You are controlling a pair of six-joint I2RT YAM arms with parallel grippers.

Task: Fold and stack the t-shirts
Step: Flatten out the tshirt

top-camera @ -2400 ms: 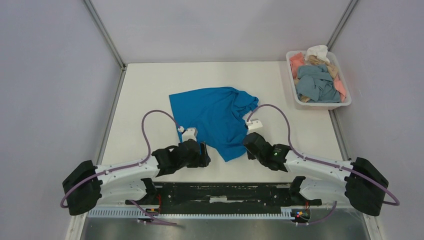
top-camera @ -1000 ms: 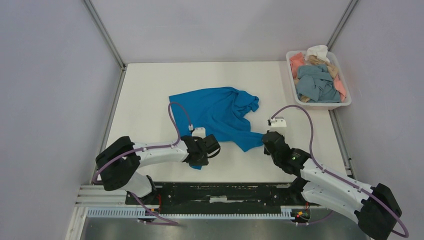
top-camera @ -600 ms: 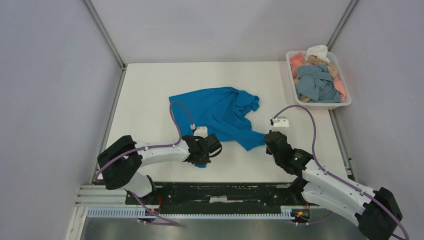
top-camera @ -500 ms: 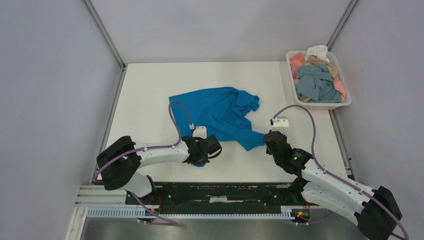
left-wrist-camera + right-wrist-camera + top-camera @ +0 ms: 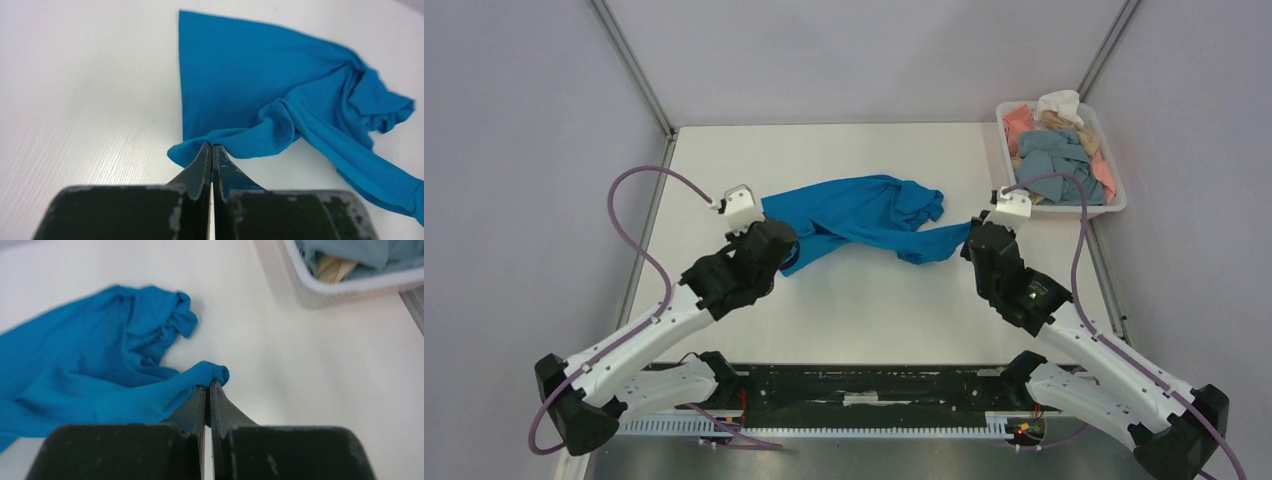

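Observation:
A bright blue t-shirt (image 5: 864, 212) stretches in a rumpled band across the middle of the white table. My left gripper (image 5: 786, 252) is shut on its left corner; in the left wrist view the jaws (image 5: 212, 148) pinch a fold of the blue t-shirt (image 5: 260, 85). My right gripper (image 5: 969, 236) is shut on the opposite corner, and the right wrist view shows the pinched cloth (image 5: 115, 385) bunched at the gripper (image 5: 208, 386). Other t-shirts, grey-blue (image 5: 1056, 168), salmon pink (image 5: 1019, 124), tan (image 5: 1060, 122) and white (image 5: 1059, 103), lie heaped in a tray.
The white plastic tray (image 5: 1069, 209) stands at the back right corner, close to my right gripper, its rim (image 5: 345, 287) also in the right wrist view. Grey walls with metal corner posts enclose the table. Purple cables loop over both arms.
Both arms have swung away from the near edge and apart, pulling the blue shirt's near corners outward and back. The left gripper closed on the cloth within the last second.

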